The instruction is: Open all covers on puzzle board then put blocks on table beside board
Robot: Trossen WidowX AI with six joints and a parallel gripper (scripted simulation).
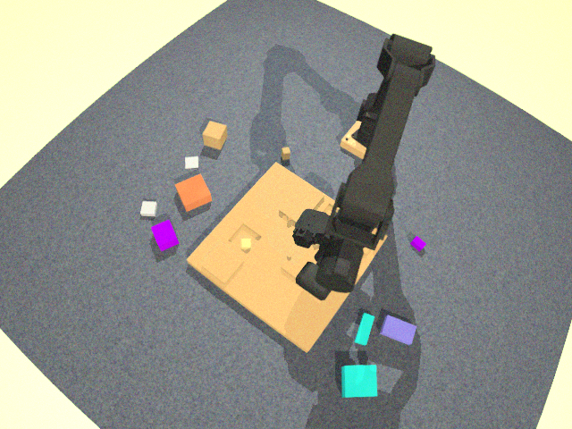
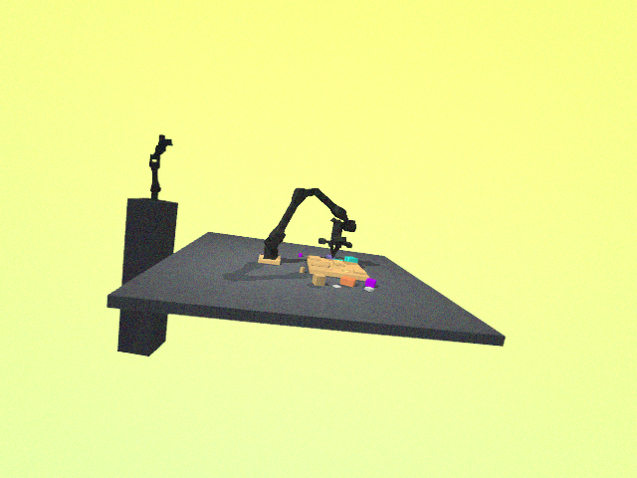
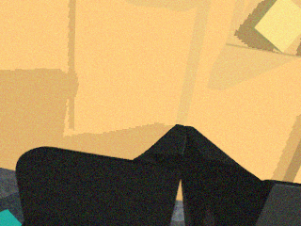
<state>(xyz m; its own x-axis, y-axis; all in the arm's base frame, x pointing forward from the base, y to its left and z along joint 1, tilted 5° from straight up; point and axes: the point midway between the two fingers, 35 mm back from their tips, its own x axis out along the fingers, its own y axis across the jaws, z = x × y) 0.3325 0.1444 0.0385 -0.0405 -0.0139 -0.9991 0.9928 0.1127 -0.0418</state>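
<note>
The tan puzzle board (image 1: pixel 258 288) (image 2: pixel 336 273) (image 3: pixel 127 52) lies under the arm. A pale yellow block (image 1: pixel 246 243) shows at an open well in the left part of the board in the top view. In the wrist view a pale yellow block (image 3: pixel 282 27) sits in a well at the upper right. The covers are board-coloured, and their edges and positions are hard to tell. My gripper (image 2: pixel 332 256) (image 3: pixel 182 134) is shut and empty, fingertips low over the board. In the top view the arm hides the fingertips and the board's right part.
Left of the board in the top view are an orange block (image 1: pixel 193 192), a purple block (image 1: pixel 164 235), a tan cube (image 1: pixel 214 134) and white pieces. A small tan cube (image 1: pixel 285 153) is near its top corner. Teal blocks (image 1: pixel 359 381) (image 1: pixel 365 328) and a violet block (image 1: pixel 398 329) lie lower right.
</note>
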